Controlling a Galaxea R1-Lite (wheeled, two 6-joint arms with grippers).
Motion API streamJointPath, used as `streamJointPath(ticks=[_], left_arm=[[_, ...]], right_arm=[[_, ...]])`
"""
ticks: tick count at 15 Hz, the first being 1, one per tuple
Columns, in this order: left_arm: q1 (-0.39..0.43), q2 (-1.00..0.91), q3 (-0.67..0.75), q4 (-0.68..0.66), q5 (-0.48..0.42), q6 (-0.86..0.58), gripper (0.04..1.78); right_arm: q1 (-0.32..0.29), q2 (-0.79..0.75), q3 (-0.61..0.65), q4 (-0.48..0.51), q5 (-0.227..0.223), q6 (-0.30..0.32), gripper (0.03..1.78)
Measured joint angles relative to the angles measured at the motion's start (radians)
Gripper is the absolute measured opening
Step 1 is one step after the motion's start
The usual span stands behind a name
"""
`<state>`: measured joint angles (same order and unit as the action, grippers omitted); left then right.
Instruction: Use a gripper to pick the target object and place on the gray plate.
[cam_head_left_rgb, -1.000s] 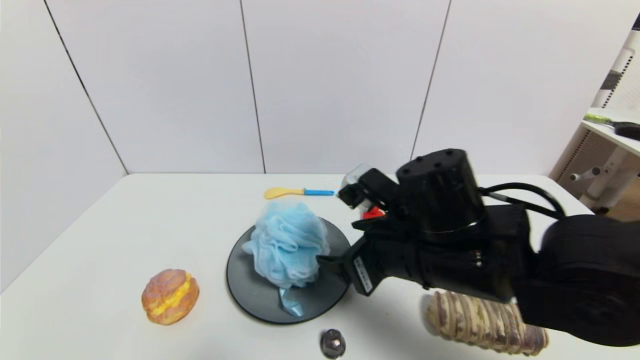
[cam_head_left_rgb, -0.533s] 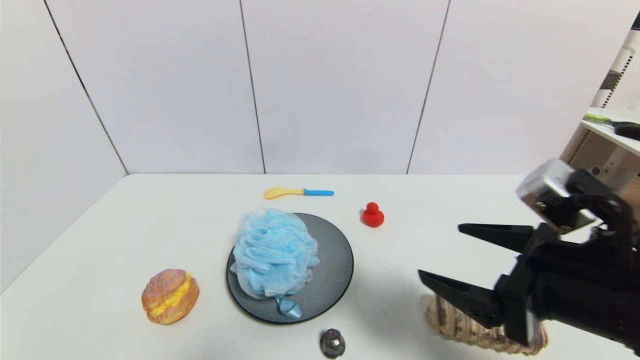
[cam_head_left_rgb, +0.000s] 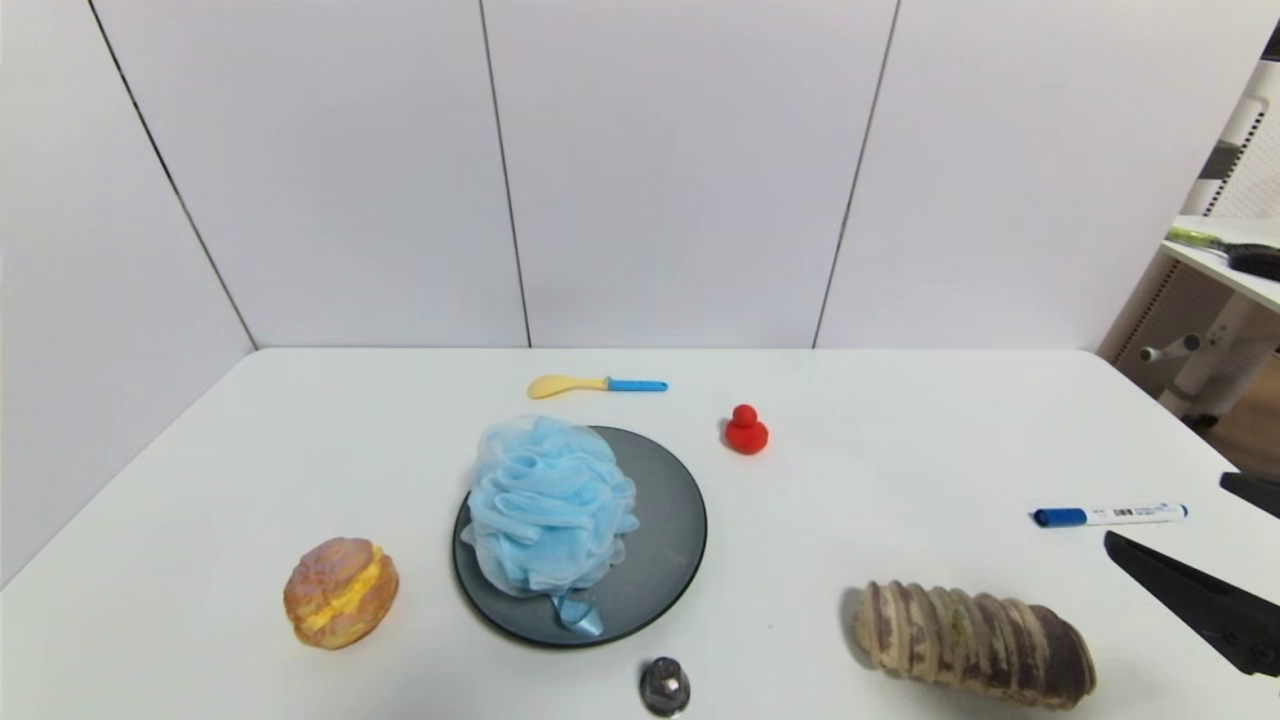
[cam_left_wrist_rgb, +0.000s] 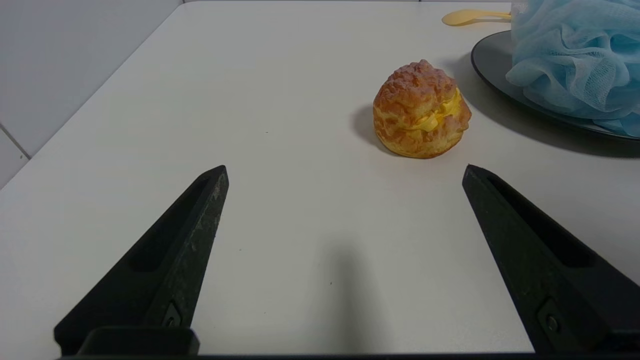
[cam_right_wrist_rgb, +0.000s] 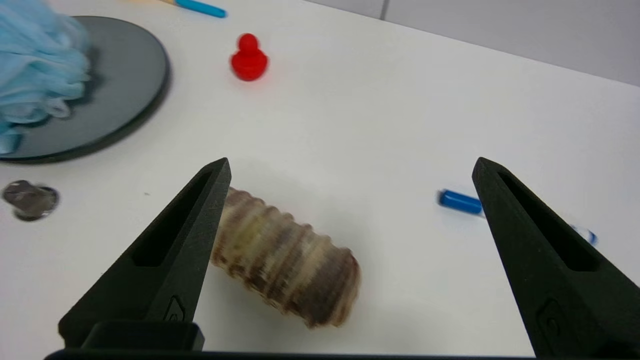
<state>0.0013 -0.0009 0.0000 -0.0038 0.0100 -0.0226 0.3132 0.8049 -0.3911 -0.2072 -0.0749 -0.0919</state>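
The light blue pouf rests on the left part of the gray plate, its ribbon lying on the plate inside the near rim. Nothing holds it. My right gripper is open and empty at the table's far right edge, far from the plate. In the right wrist view the open gripper hangs above a bread loaf, with the pouf and plate off to one side. My left gripper is open and empty low over bare table. The pouf and plate lie beyond it.
A cream puff lies left of the plate. A red duck and a yellow spoon lie behind it. A striped bread loaf and a blue marker are at the right. A small metal knob sits at the front.
My right gripper has let go of the pouf and drawn back from the plate to the far right edge. The pouf has settled a little to the left on the plate.
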Motion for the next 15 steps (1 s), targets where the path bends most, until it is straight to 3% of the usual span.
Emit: streamJointPath(ticks=[3,8,15], left_arm=[[0.000,0.000,0.000,0.000,0.000,0.000,1.69],[0.000,0.000,0.000,0.000,0.000,0.000,1.69],[0.000,0.000,0.000,0.000,0.000,0.000,1.69]], right_arm=[[-0.128,-0.133,0.096,-0.001,0.000,-0.017,1.68],[-0.257,-0.398,0.304,-0.004,0.004,-0.066,1.69],[-0.309,-0.672,0.389,0.140,0.059,-0.077,1.69]])
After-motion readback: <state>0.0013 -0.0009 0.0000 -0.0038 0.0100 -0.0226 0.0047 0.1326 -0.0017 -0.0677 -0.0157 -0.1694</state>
